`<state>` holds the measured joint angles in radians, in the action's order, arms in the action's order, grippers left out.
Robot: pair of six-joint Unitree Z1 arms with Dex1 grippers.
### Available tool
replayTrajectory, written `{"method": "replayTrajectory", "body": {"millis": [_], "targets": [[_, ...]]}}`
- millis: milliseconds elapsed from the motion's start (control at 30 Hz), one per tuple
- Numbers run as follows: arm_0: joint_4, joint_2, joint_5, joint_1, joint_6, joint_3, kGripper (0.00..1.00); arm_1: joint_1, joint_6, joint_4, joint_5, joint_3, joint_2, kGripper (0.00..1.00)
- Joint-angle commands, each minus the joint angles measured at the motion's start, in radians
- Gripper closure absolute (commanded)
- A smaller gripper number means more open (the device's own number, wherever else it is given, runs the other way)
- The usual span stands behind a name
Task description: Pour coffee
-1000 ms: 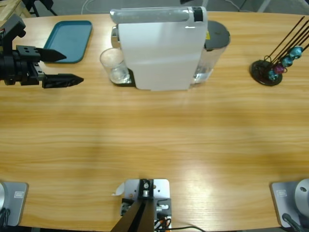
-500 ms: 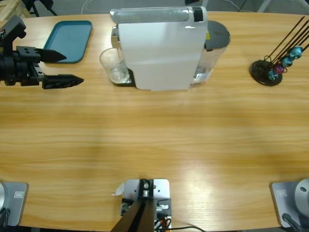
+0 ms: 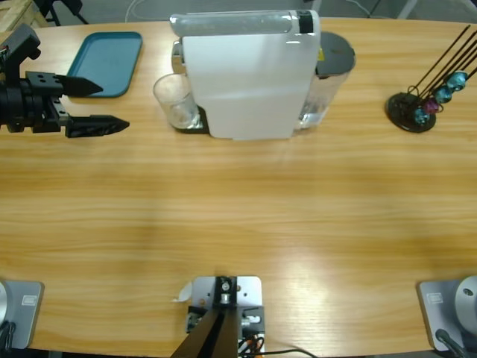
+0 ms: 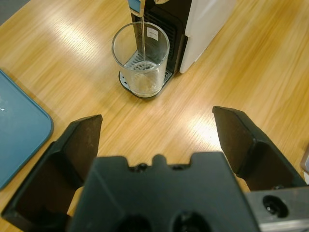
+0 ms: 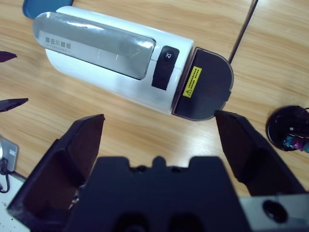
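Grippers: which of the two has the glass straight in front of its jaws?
The left gripper. Its open jaws point at the glass under the coffee machine's spout, while the right gripper, also open, looks down on the machine's top.

Little is legible. The coffee machine (image 5: pixel 130 67) is carrying a short line of small characters on its silver lid (image 5: pixel 91 46), too small to read. A black button (image 5: pixel 165 66) is showing a pale symbol, not decipherable. A yellow warning sticker (image 5: pixel 191 82) is sitting on the dark water tank lid (image 5: pixel 205 89), its print unreadable. A small white label (image 4: pixel 151 33) is showing on the machine's black front behind the glass (image 4: pixel 141 60), also illegible.
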<state>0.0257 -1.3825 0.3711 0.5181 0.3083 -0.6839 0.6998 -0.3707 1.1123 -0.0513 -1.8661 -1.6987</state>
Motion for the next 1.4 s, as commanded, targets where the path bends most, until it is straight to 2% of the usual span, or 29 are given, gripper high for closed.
{"method": "replayTrajectory", "body": {"millis": [33,267,467,600,867,1400], "targets": [[0.011,-0.021,-0.013,0.01,0.011,0.03,0.0,0.003,0.067,-0.217,0.017,0.341,0.233,0.0],[0.011,-0.053,-0.029,0.024,0.021,0.025,0.0,0.003,0.102,-0.365,0.052,0.744,0.546,0.0],[0.011,-0.038,-0.031,0.058,0.021,0.032,0.0,0.003,0.162,-0.407,0.083,0.845,0.656,0.0],[0.011,-0.04,-0.091,0.063,0.05,0.029,0.0,0.004,0.19,-0.487,0.085,0.916,0.715,0.0],[0.011,-0.038,-0.101,0.076,0.054,0.028,0.0,0.003,0.178,-0.574,0.081,1.038,0.759,0.0],[0.011,-0.016,-0.111,0.091,0.048,0.027,0.0,0.003,0.164,-0.633,0.096,1.044,0.718,0.0]]}}
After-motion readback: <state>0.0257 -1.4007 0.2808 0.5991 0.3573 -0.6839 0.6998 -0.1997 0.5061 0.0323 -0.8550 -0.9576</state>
